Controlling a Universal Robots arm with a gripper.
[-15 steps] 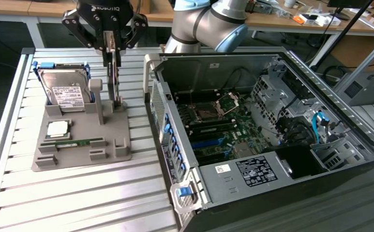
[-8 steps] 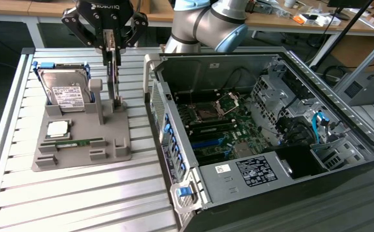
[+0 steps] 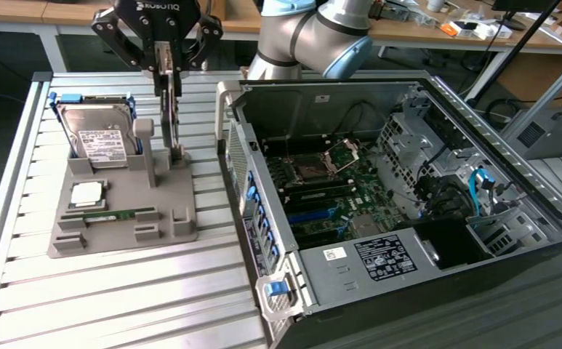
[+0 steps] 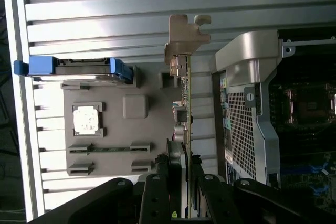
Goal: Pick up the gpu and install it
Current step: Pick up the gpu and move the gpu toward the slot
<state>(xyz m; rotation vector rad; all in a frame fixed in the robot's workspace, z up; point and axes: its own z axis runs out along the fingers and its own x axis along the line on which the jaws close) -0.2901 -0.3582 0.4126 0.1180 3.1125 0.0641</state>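
**Gripper clamped on upright gpu beside the open case**

We see the gripper [image 3: 167, 76] pointing down, its fingers pressed against both faces of the gpu [image 3: 173, 120] along the top edge. The gpu stands on edge, its lower end at a slot in the grey holder [image 3: 169, 218], which rests on the ribbed counter [image 3: 115, 305]. A hard drive [image 3: 99, 138] leans in the same holder, further from the open computer case [image 3: 291, 102].

We judge the hold narrow. The thin card could pivot or slip between the fingers if it lifts at an angle and binds in the slot. The case wall is near, so a tilted card might strike its rim.
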